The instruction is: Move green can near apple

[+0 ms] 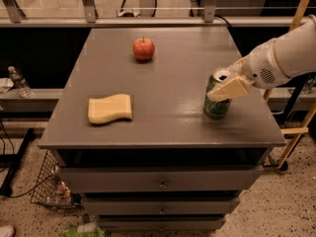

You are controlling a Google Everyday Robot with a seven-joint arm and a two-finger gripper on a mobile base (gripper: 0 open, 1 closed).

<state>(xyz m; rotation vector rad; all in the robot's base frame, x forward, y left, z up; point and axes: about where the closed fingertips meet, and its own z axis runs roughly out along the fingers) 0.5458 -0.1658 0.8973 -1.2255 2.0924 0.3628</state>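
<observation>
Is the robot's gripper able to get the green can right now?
Probably yes. The gripper is right against the green can, near the table's edge, and nothing stands between them. The apple and sponge sit well away.

Gripper (222,86) low at far right, arm outstretched.

Nothing readable here — the green can (217,107) has pale scribbles I can't make out, and the gripper (228,88) sits right at its top.
</observation>
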